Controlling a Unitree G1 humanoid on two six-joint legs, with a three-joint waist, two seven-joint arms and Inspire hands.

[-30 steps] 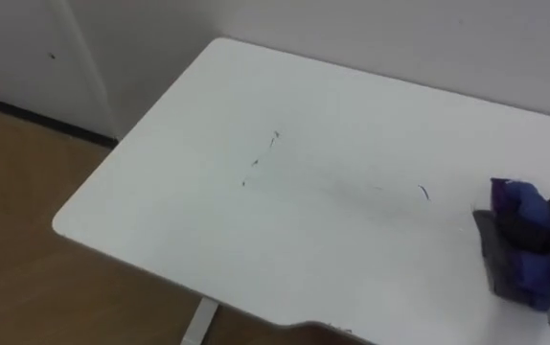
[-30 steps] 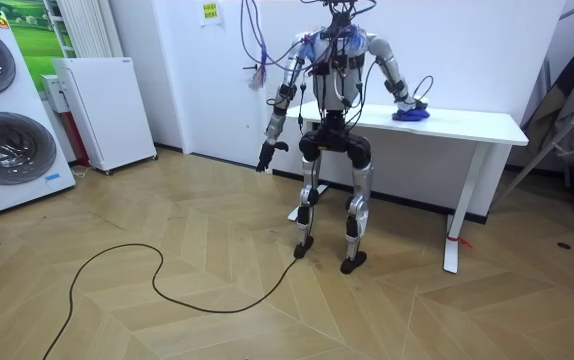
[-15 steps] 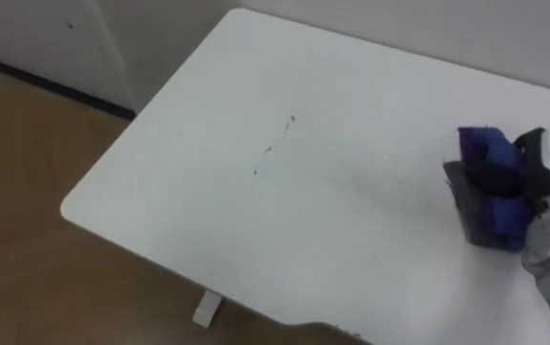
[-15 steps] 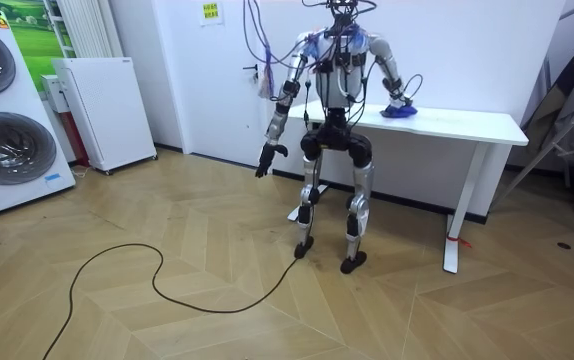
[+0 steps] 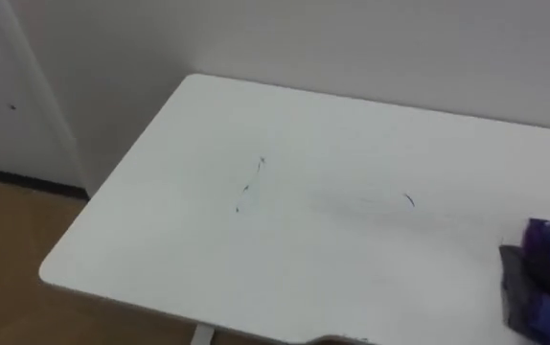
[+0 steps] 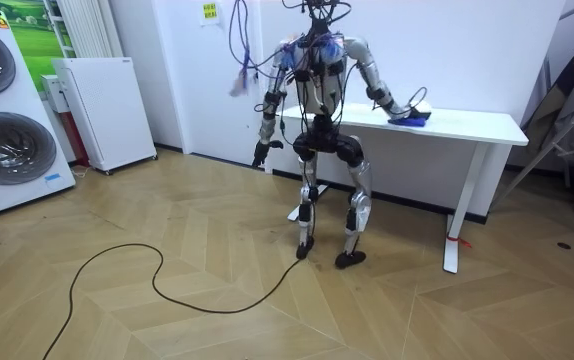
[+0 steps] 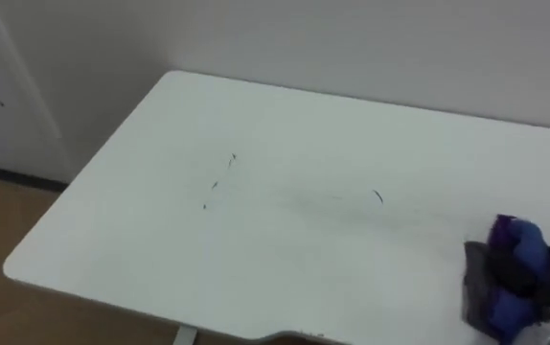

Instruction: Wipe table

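A white table (image 5: 352, 125) carries a few thin dark marks (image 5: 249, 184) near its middle and a short curved mark (image 5: 408, 199) further right. A blue-purple cloth (image 7: 507, 238) lies on the table's near right part. My right hand (image 7: 536, 276) rests on it, dark fingers curled across the bunched cloth. The room view has the robot standing at the table's left end, right arm stretched over the top to the cloth (image 6: 414, 119). My left hand (image 6: 258, 153) hangs beside the body, off the table.
A wall runs right behind the table. Its left end and front edge (image 5: 112, 287) drop to wood floor. In the room view, washing machines (image 6: 2, 110) and a white cabinet (image 6: 102, 110) stand at the left, and a folded stand (image 6: 567, 110) at the right.
The right hand shifted the cloth only slightly, keeping it at the table's near right. The head view shifted, and the robot's body has turned a little.
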